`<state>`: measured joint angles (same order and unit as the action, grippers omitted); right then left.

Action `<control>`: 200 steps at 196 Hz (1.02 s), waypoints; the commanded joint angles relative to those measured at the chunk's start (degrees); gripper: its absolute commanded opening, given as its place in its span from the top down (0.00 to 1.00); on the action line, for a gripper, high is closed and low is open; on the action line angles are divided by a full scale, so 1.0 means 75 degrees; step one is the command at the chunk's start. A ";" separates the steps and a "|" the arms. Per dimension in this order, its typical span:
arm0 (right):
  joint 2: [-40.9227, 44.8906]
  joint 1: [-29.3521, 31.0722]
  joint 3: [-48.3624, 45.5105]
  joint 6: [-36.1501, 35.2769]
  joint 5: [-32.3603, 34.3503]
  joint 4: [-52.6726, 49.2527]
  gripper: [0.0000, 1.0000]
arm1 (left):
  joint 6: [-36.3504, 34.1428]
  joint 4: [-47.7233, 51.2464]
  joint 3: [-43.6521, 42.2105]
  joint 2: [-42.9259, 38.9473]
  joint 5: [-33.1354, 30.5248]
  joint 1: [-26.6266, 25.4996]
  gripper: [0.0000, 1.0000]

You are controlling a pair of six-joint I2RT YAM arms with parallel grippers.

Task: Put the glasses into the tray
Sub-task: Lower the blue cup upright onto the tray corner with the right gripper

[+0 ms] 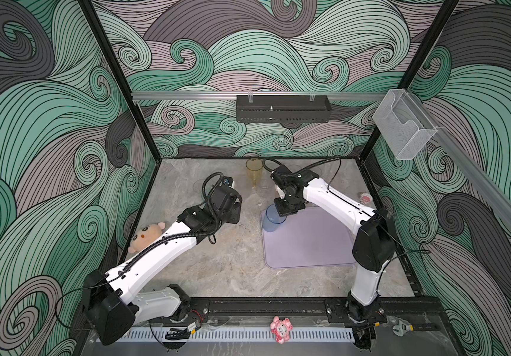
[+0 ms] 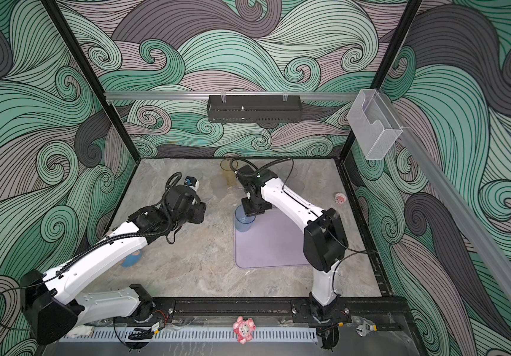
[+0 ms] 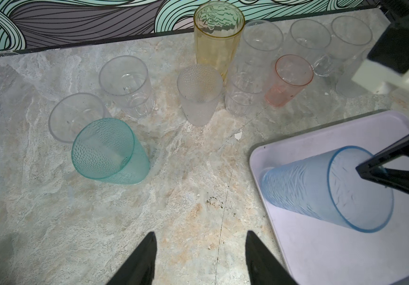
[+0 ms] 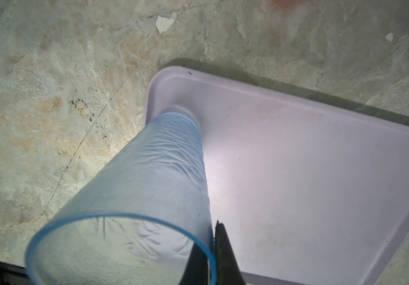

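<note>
One glass only, the blue glass [image 4: 164, 172], is being set in the tray [image 4: 321, 172] corner, rim pinched by the closed right gripper [image 4: 213, 237]; roughly ten are being left on the table [image 3: 173, 197], spread across the back of it; the left gripper [image 3: 199, 234] is being held parted, empty, near the teal glass [image 3: 107, 150], unobstructed

You have no text, label, brand, number or sign that can be read in any view. The small yellow piece [image 1: 194, 326] on the black front rail [image 1: 263, 308], at that rail's left end, is too small for you to tell whether it carries print.
</note>
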<state>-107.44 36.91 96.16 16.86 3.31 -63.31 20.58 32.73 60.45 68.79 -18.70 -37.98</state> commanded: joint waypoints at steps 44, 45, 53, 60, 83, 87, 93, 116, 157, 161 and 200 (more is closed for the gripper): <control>-0.0881 0.0188 0.0890 -0.0034 0.0253 -0.0389 1.00 | 0.0322 -0.0134 -0.0044 0.0076 0.0333 0.0112 0.41; -0.0895 0.0200 0.0913 -0.0034 0.0251 -0.0386 1.00 | 0.0319 -0.0128 -0.0044 0.0069 0.0329 0.0115 0.41; -0.0991 0.0271 0.1039 -0.0011 0.0271 -0.0383 1.00 | 0.0314 -0.0122 -0.0066 0.0062 0.0288 0.0127 0.41; -0.1066 0.0327 0.1159 0.0012 0.0317 -0.0380 1.00 | 0.0317 -0.0111 -0.0090 0.0050 0.0248 0.0146 0.41; -0.1337 0.0446 0.1616 0.0136 0.0293 -0.0304 1.00 | 0.0328 -0.0095 -0.0160 0.0018 0.0260 0.0225 0.41; -0.1384 0.0462 0.1710 0.0158 0.0266 -0.0290 1.00 | 0.0330 -0.0104 -0.0178 0.0014 0.0271 0.0234 0.41; -0.1473 0.0476 0.1871 0.0202 0.0222 -0.0273 1.00 | 0.0340 -0.0098 -0.0184 0.0002 0.0285 0.0253 0.41; -0.1753 0.0493 0.2360 0.0285 0.0208 -0.0266 1.00 | 0.0341 -0.0090 -0.0206 -0.0020 0.0327 0.0293 0.41; -0.2045 0.0517 0.2751 0.0376 -0.0004 -0.0269 1.00 | 0.0305 -0.0093 -0.0301 -0.0079 0.0330 0.0352 0.42; -0.2028 0.0523 0.2727 0.0388 -0.0014 -0.0266 1.00 | 0.0308 -0.0082 -0.0313 -0.0096 0.0328 0.0358 0.42; -0.1745 0.0508 0.2500 0.0044 0.0045 -0.0470 1.00 | 0.0338 -0.0081 -0.0382 -0.0137 0.0372 0.0411 0.42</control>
<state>-121.51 40.36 115.98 18.57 4.71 -66.35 22.39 32.14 58.06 69.12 -16.23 -35.68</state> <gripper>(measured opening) 0.066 0.582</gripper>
